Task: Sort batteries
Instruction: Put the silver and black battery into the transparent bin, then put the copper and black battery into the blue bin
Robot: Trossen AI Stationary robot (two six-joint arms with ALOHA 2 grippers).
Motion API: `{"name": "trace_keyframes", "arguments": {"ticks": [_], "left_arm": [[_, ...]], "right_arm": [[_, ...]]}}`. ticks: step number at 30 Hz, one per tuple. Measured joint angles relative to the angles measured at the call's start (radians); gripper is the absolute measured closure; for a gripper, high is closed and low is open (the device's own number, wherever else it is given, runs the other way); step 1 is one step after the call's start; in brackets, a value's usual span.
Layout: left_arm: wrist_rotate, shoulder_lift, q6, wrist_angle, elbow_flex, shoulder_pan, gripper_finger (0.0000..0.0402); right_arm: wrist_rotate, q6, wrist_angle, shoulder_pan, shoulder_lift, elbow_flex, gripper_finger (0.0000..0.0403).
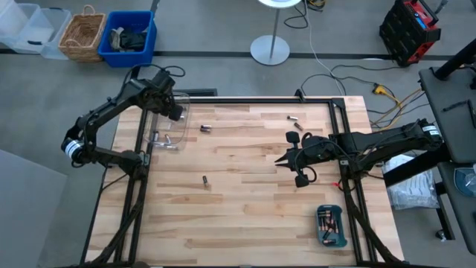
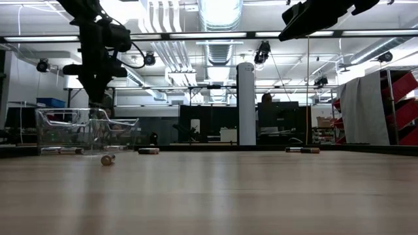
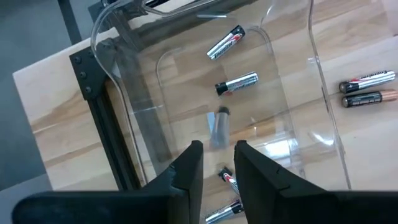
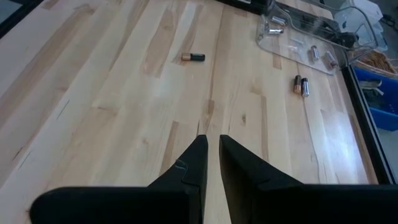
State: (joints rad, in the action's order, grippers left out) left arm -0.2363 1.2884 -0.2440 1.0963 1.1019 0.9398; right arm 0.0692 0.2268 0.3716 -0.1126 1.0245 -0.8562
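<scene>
My left gripper [image 3: 219,163] hangs open over the clear plastic box [image 1: 168,125] at the table's far left, fingers pointing down into it. Just beyond its fingertips a blurred battery [image 3: 219,127] shows over the box floor, apart from the fingers. Several batteries [image 3: 236,84] lie in the box. Two batteries [image 3: 367,90] lie side by side on the wood beside the box. My right gripper [image 4: 212,155] is slightly open and holds nothing, raised above the table's right middle [image 1: 286,158]. Loose batteries lie at the table's centre [image 1: 204,180] and far right [image 1: 293,117].
A teal tray [image 1: 331,225] with several batteries in it sits at the near right corner. Another battery [image 1: 294,138] lies just beyond my right gripper. Bare wood stretches across the table's near half. Black frame rails run along the table's edges.
</scene>
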Motion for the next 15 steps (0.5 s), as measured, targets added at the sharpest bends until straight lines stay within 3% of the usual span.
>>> {"name": "trace_keyframes", "arguments": {"ticks": [15], "left_arm": [[-0.016, -0.031, 0.025, -0.002, 0.015, -0.06, 0.0327]], "right_arm": [[0.0, -0.002, 0.014, 0.0, 0.0, 0.0, 0.0369]]}}
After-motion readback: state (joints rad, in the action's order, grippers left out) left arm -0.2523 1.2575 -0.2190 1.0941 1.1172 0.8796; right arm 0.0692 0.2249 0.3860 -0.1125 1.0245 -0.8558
